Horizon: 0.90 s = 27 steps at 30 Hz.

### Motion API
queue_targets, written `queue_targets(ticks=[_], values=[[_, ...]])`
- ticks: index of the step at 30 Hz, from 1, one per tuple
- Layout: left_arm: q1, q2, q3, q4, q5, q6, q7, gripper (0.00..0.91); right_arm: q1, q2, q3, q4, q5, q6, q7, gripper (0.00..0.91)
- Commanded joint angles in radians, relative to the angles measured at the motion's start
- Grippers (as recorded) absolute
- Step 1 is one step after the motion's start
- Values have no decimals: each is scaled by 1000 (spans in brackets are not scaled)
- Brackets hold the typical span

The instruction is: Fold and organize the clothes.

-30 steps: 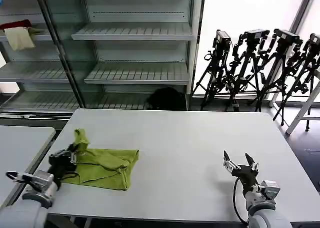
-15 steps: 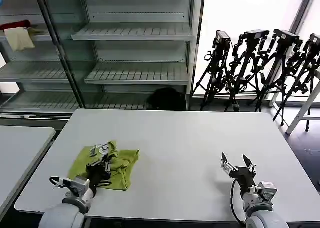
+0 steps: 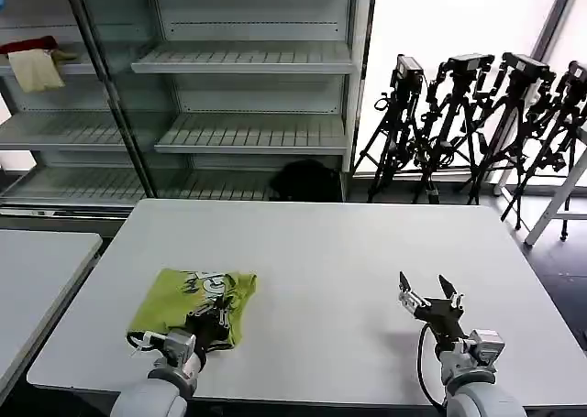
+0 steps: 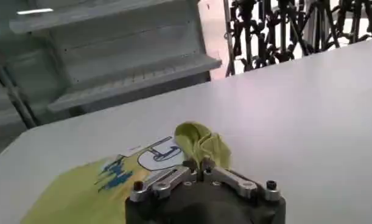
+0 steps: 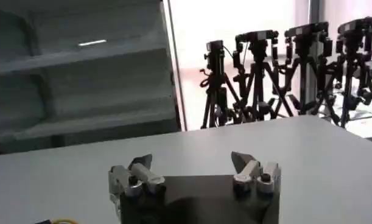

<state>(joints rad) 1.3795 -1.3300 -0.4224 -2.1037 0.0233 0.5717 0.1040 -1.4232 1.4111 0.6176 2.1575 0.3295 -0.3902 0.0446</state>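
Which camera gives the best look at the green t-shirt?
The head view: the whole green t-shirt lies folded on the white table, a print facing up, with the left gripper at its near edge. The left wrist view shows part of it close up, including the blue and white print.

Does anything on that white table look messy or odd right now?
Yes: the lime-green cotton t-shirt is a lopsided bundle, not a neat rectangle. One corner bunches up at the left gripper, and a blue and white print shows on top.
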Motion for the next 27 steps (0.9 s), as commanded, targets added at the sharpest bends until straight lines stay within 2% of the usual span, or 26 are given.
queue_targets(ticks=[1,11,14,17,21,23,27], values=[[-12,-49,62,23,4,6,-41,907,2,8,-31,13,-29,1,0,907],[-5,-123,116,44,2,6,-75,907,2,12,-47,12,-60,-15,12,907],[-3,-132,110,22,-36,6,-74,907,4,12,-46,11,-59,-14,18,907],[-12,-129,74,-14,-168,6,-71,907,4,14,-50,10,-59,-12,21,907],[-20,-91,-20,-112,-352,4,-64,907,7,14,-53,4,-58,-12,25,907],[-24,-48,-126,-163,-452,4,-65,907,8,12,-53,3,-57,-12,26,907],[-21,57,-385,-171,-441,-3,-12,907,15,12,-63,0,-57,-12,29,907]])
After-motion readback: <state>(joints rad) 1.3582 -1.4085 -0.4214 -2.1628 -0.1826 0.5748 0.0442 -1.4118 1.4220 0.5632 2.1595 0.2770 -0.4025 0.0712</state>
